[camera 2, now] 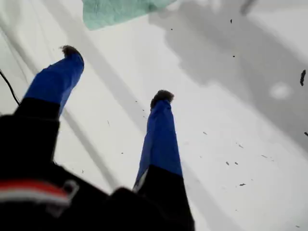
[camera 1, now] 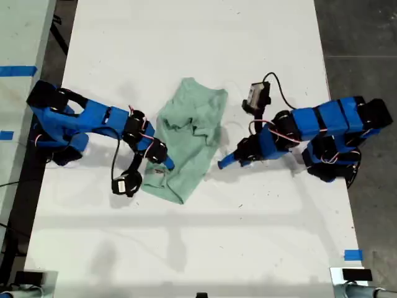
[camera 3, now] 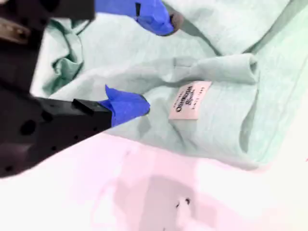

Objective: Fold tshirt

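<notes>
My second gripper [camera 3: 156, 62] is open over the crumpled tshirt [camera 1: 189, 133] mid-frame in the exterior view, and my first gripper [camera 2: 115, 72] is open over the bare table [camera 2: 231, 144].

Ahead of my first claw [camera 2: 115, 72]: bare counter [camera 1: 205, 37], nothing between its spread jaws, free run up to the tshirt [camera 1: 186, 133] edge just beyond the tips. Behind that claw only its own cable loops.

My second claw [camera 3: 149, 62] is over the tshirt, jaws apart, bunched cloth and the white label [camera 3: 190, 100] right at the tips; wrinkled folds crowd the gap. Bare counter lies just beside its lower jaw.

Between the two claws the crumpled tshirt blocks the straight path. Counter beyond the tshirt on both ends is free.
</notes>
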Available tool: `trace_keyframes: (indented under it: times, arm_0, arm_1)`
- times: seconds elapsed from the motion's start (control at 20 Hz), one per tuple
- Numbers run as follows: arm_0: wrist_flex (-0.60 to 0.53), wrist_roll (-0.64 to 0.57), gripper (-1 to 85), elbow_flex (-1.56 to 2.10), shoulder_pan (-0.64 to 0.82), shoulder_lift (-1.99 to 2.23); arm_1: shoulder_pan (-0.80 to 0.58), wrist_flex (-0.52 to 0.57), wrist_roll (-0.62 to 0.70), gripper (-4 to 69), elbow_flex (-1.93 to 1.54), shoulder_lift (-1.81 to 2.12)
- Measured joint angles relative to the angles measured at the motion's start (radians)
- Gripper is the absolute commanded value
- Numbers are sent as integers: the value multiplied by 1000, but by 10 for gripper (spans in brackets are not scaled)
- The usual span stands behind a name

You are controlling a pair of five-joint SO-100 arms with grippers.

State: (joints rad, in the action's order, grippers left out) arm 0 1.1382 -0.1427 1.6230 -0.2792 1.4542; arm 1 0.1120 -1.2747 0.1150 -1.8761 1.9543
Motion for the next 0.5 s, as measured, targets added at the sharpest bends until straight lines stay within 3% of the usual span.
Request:
trace_keyframes:
  times: [0.25,0.5]
  arm_0:
    - [199,28,182,322,-5,557]
    - [408,115,175,611,23,1072]
  arm_1:
    - [0,-3,-35,272,-195,258]
    - [9,-121,-106,273,-391,606]
